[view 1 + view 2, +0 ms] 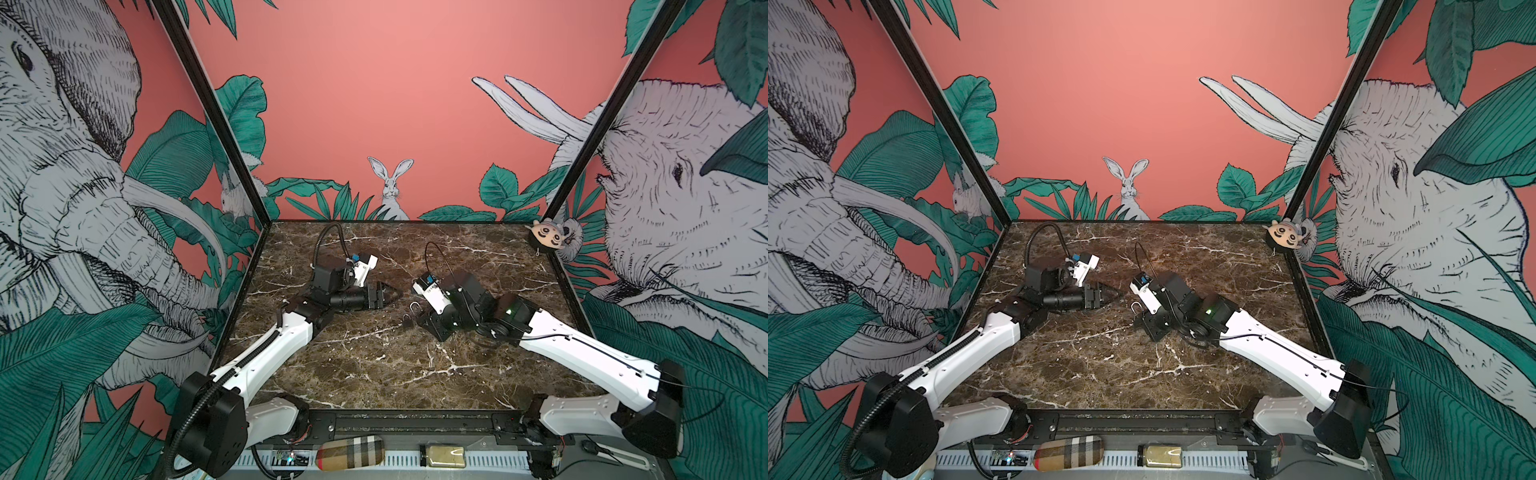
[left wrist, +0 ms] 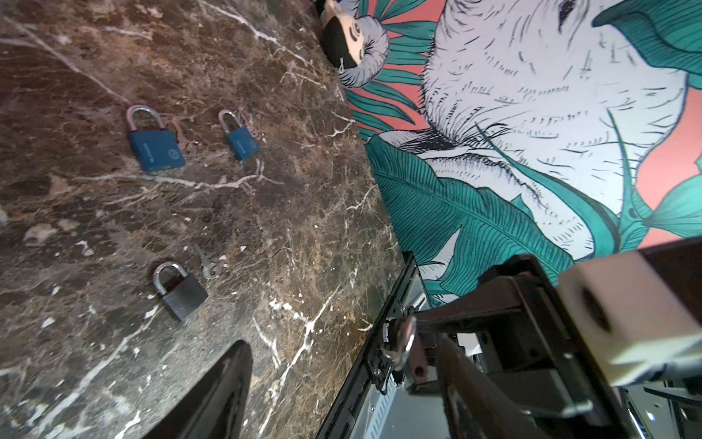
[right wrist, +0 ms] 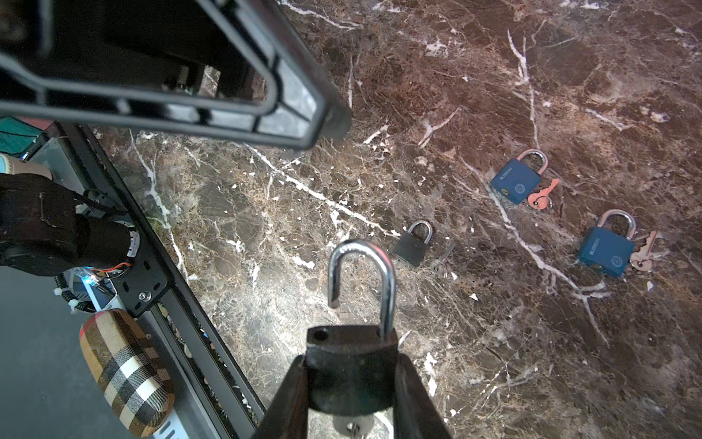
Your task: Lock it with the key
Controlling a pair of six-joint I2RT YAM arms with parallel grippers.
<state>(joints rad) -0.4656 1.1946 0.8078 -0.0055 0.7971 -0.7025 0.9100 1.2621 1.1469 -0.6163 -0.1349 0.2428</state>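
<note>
The right gripper (image 3: 351, 359) is pinched narrowly on the body of a dark padlock (image 3: 351, 374), one finger on each flank. The shackle (image 3: 361, 273) stands swung open, its short leg clear of its hole. A silver piece (image 3: 351, 423) shows under the body, too cut off to call a key.

In both top views this grip sits close to centre. The left gripper (image 1: 388, 296), left of centre, points at it across a small gap, jaws wide and holding nothing.

A smaller black padlock (image 3: 412, 243) lies just beyond with a silver key (image 3: 442, 262) beside it. Farther off are two blue padlocks (image 3: 518, 182), each with its own key.

Bare marble table (image 1: 374, 374) spreads between the forearms toward the bottom of the frame. It ends at a black rail (image 1: 415, 424), and painted walls (image 1: 124, 249) close the other sides.
</note>
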